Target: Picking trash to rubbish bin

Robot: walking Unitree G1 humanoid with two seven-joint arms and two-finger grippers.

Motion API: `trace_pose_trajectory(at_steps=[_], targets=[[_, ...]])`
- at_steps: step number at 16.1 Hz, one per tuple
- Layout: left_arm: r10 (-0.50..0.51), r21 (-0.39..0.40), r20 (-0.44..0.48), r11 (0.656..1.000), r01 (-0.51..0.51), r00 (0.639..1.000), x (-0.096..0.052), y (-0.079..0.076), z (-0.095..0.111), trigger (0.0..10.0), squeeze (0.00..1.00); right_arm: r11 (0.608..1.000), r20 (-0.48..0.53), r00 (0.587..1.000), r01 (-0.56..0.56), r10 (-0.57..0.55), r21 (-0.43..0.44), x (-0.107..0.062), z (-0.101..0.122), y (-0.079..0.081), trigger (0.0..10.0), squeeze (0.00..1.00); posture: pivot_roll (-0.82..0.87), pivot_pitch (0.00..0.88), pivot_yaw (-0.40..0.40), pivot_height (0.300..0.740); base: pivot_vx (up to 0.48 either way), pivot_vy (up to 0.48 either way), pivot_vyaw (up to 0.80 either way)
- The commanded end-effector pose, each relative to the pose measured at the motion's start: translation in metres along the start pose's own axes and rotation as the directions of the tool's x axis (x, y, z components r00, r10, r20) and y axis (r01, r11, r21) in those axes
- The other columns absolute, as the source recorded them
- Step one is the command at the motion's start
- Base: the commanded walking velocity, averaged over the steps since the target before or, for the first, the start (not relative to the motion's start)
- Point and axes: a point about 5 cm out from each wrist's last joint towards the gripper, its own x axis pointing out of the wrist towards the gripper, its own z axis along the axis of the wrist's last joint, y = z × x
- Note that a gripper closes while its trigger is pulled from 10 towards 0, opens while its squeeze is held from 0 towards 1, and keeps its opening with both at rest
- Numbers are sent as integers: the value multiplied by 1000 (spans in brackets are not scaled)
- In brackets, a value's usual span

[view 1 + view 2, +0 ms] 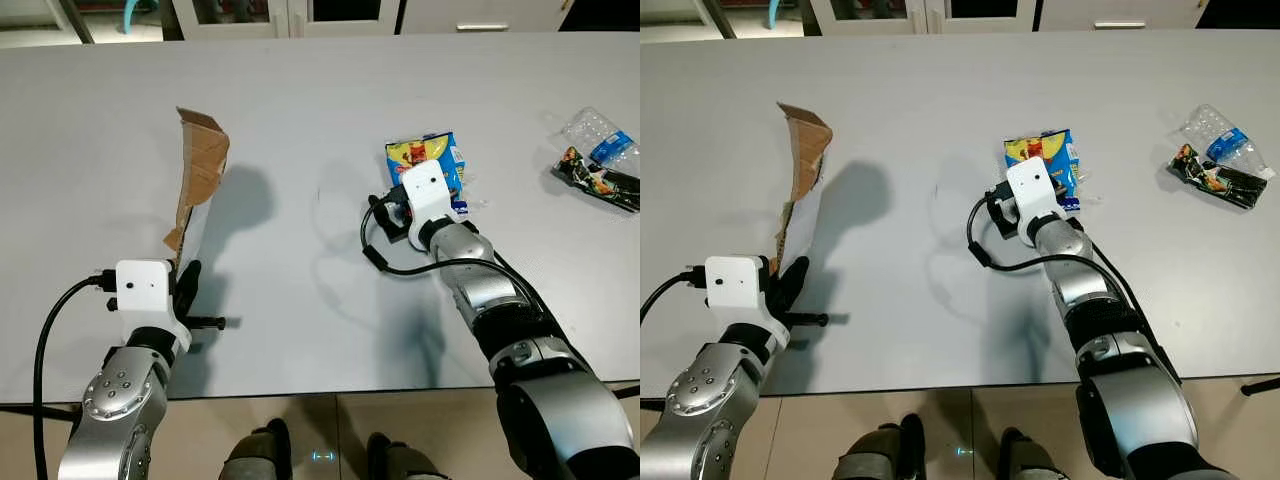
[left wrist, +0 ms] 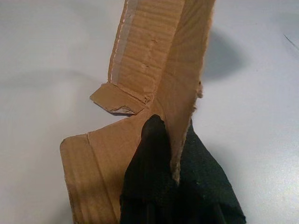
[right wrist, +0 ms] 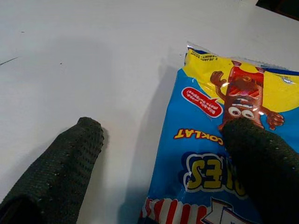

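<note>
From the left eye view, the left claw [image 1: 186, 283] is clamped on the lower end of a torn cardboard strip [image 1: 200, 170], holding it upright above the grey tabletop [image 1: 300, 110]. The right claw [image 1: 400, 212] reaches over a blue and yellow snack bag [image 1: 428, 160] lying flat near the middle. Well apart, toward the right edge, sit a crushed clear bottle [image 1: 600, 140] and a dark wrapper [image 1: 598, 185], touching each other.

The right eye view shows the same layout; no rubbish bin can be seen, so carrying the trash is yet to come.

In the left wrist view, the black fingers [image 2: 159, 177] pinch the cardboard along a thin torn edge. The risk, as I judge it, is that the tall strip tilts or slips out when the arm swings, since the hold is low and narrow.

In the right wrist view, the fingers [image 3: 60, 168] are spread open, one on bare tabletop beside the bag, the other resting on the bag itself. A flat, slick bag may slide away or crumple free as the claw closes. Upside down, the print reads "COKLAT"; the larger yellow letters are partly covered and unreadable.
</note>
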Motion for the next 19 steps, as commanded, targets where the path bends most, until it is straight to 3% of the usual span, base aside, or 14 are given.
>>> trace_pose_trajectory(at_steps=[1,2,3,5,19], targets=[[-16,-12,-59,1000,15,998,-4,-1,-11,10000,0,999,-82,996,-33,34,15,-3,-19,7,10000,0,81,242,30,740,0,0,0],[-16,-13,-60,1000,16,998,-4,-1,-11,10000,0,999,-80,996,-41,43,25,-3,-19,9,10000,0,82,243,26,740,0,0,0],[-15,-14,-59,1000,15,998,-4,-1,-10,10000,0,998,-77,996,-52,55,38,-3,-18,11,5176,0,82,243,26,740,0,0,0],[-15,-14,-59,1000,15,998,-3,-1,-11,10000,0,997,-72,995,-62,65,45,-2,-18,12,0,0,82,240,24,740,0,0,0],[-17,-14,-37,1000,16,999,9,-2,-8,10000,0,991,9,997,-75,74,109,0,-3,8,0,0,61,192,15,740,0,0,0]])
